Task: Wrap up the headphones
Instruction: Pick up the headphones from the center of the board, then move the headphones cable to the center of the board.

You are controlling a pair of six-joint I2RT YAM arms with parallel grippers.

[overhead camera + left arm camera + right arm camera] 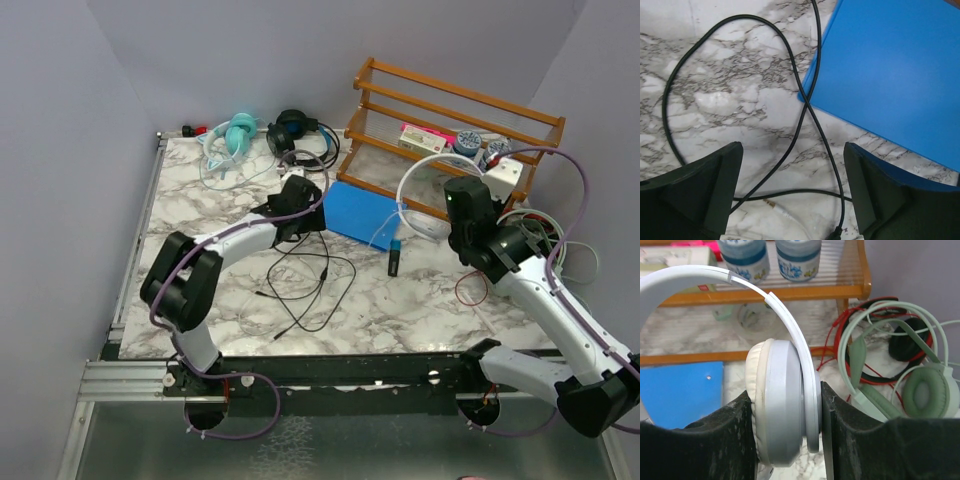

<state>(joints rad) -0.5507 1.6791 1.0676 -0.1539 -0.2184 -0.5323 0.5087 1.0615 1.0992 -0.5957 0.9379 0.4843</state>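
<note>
Where my right jaws stand: clenched on one ear cup of the white headphones [780, 390], with the cushion against one jaw and the outer shell against the other.
White headphones: held up at the right of the worktop [730, 100], in front of the wooden rack [860, 275], with the band arching up and to the left. I cannot trace their cord from here.
Left jaws: released and spread wide with nothing between them, hanging low over a loop of black cord [796, 75] beside the blue pad [890, 75].
Black cord: loose on the marble in crossing loops. It seems to run up to the black headphones [293, 128] at the far edge, next to the teal pair [238, 132].
Step in hand: I judge the white pair is gripped ready for wrapping, with no cord wound round it yet.
Next move: I need the white pair's cord in my left jaws, then turns laid round the held band, keeping clear of the black loops.
</note>
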